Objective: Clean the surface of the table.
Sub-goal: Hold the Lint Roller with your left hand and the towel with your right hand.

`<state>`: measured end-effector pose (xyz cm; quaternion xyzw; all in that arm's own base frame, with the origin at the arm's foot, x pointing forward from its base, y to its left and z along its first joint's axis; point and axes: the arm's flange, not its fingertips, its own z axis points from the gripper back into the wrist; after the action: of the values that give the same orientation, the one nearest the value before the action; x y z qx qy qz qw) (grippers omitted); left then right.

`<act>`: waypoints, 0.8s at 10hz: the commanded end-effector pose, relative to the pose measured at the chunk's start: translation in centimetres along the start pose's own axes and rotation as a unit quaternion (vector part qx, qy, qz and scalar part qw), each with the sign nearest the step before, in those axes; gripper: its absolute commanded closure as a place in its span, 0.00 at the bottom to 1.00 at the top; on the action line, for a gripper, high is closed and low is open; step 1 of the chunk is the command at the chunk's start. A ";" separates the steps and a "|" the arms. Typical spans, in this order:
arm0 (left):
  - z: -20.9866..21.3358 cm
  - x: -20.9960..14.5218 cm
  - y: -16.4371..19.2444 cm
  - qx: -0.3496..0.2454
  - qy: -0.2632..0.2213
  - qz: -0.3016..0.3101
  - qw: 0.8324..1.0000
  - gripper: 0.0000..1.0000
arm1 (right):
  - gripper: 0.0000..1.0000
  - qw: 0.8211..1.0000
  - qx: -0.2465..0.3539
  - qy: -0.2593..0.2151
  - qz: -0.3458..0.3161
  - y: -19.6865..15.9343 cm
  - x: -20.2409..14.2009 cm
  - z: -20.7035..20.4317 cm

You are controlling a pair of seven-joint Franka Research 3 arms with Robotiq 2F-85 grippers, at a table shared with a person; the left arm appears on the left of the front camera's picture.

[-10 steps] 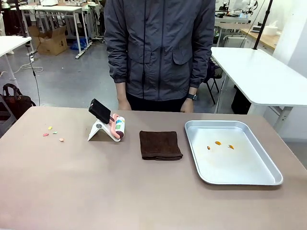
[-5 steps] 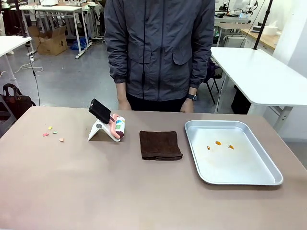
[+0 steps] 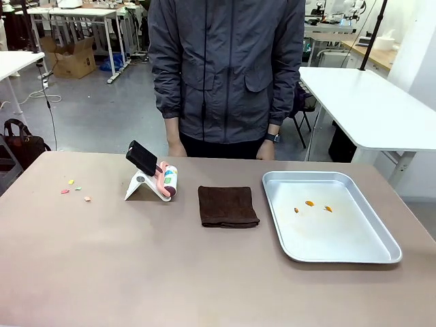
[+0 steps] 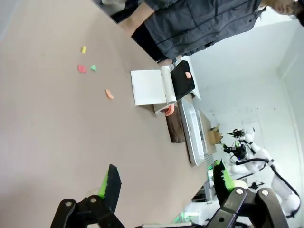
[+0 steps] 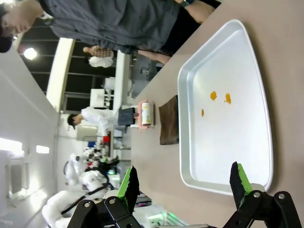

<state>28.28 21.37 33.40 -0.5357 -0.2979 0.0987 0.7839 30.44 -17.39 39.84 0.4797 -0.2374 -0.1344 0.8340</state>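
Brownish cloth [image 3: 228, 207] lies folded beside a shiny, round-cornered metal tray [image 3: 330, 216] on the matte bench [image 3: 157, 272]. Left claw [image 4: 164, 183] and right claw [image 5: 183, 183] gape wide, both empty.

A robotics lab, it seems: a white robot arm [image 4: 278, 183] at lower right of the left wrist view, (plain, workmanlike) benches [image 3: 371, 102] at upper right of the front view

Two grippers, both open.
The left gripper [image 4: 164, 175] has its fingers wide apart; the right gripper [image 5: 183, 178] also holds its fingers wide apart.
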 end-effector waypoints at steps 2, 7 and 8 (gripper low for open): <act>-1.4 1.9 -8.8 0.044 0.011 -0.042 0.998 0.00 | 0.00 0.994 -0.065 -0.001 0.087 7.8 0.6 -2.3; -9.6 4.8 -20.7 0.138 0.093 -0.033 0.985 0.00 | 0.00 0.980 -0.124 0.030 0.152 21.7 -0.5 -12.9; -11.6 5.0 -22.1 0.164 0.109 -0.026 0.980 0.00 | 0.00 0.976 -0.128 0.049 0.171 23.5 -1.5 -15.3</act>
<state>34.46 6.24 51.83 -0.4195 -0.2303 0.0490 0.8767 35.91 4.88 53.34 0.3427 -0.2672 0.0038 0.9007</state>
